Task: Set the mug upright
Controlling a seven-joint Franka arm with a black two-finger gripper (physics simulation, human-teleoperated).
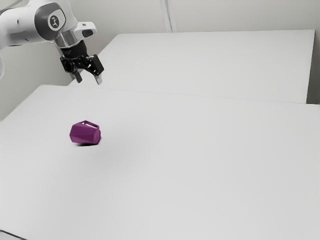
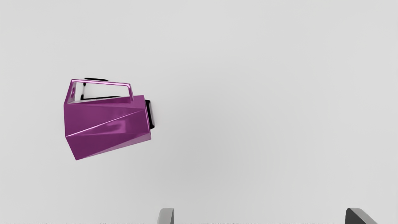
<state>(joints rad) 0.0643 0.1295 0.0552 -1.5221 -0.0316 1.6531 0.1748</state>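
Note:
My gripper hangs in the air at the exterior view's upper left, above and apart from the mug. A purple faceted mug lies on its side on the white table, its handle on the upper side. In the wrist view the mug shows its side wall and angular handle, with a dark shadow along one end. The gripper is open there, its fingertips wide apart with nothing between them.
A second white surface stands behind the table, against pale walls. A thin dark line crosses the exterior view's lower left corner.

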